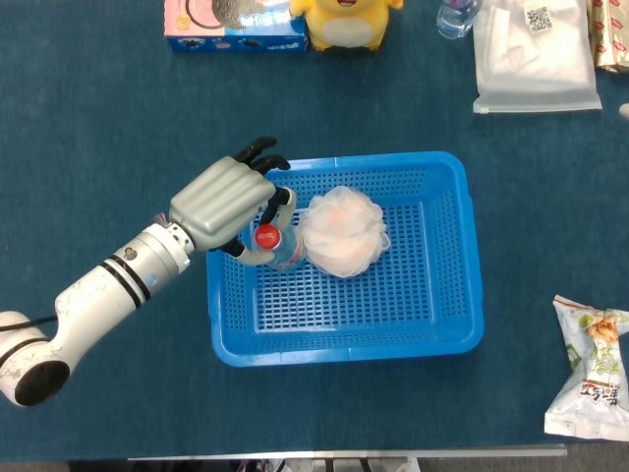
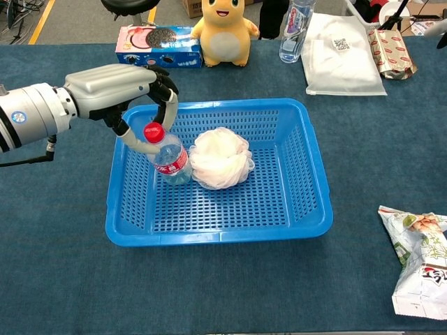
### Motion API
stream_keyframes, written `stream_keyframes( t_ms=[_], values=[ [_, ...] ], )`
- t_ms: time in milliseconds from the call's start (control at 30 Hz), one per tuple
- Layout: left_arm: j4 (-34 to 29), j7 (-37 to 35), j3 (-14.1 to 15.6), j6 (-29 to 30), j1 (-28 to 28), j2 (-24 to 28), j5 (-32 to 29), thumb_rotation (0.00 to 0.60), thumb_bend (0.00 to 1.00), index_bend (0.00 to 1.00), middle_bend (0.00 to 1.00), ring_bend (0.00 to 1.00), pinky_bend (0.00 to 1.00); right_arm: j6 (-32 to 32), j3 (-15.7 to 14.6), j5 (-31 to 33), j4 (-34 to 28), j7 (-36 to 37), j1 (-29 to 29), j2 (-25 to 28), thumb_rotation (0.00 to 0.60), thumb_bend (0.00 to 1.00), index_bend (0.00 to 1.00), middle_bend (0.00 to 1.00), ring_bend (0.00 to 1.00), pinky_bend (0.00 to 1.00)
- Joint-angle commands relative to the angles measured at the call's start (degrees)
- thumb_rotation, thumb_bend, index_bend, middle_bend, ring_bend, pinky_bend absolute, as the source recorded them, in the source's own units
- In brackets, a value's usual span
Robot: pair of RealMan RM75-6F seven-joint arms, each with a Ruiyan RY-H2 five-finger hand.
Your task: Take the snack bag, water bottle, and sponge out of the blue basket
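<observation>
Blue basket (image 2: 307, 202): set on the blue tabletop; two items are contained.
Water bottle (image 2: 170, 162): red cap, upright with a slight tilt, at the basket's left side, pressed against the sponge (image 2: 222, 159), a pale mesh ball near the middle.
Left hand (image 2: 122, 89): reached over the basket's left rim; the bottle's neck is encircled by thumb and curled fingers just beneath the cap.
Snack bag (image 2: 418, 264): laid flat on the table, well apart from the basket, at the right edge.
Right hand: only fingertips shown, at the upper right edge.

Robot lab: blue-clothed table (image 2: 63, 265), taped floor (image 2: 35, 21), scattered test props
</observation>
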Motion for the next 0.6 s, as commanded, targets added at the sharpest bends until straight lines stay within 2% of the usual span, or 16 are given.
stream_keyframes(
  t_ms=[33,600],
  values=[
    [-0.3,0.7,-0.3,0.0,-0.3,0.3,-0.5,0.600,0.19,0.62,0.61,0.18,0.00,0.3,0.0,-0.2,0.0,0.2,-0.1,0.1,0.600,0.00,0.16,0.29,0.34,0.58],
    [-4.7,8.3,-2.9,0.4,-2.9,5.3,-5.5,0.600,0.19,0.64,0.63,0.18,0.00,1.8,0.0,-1.1,0.3,1.7,-0.8,0.5,0.600,0.00,0.16,0.29,0.34,0.58]
  ],
)
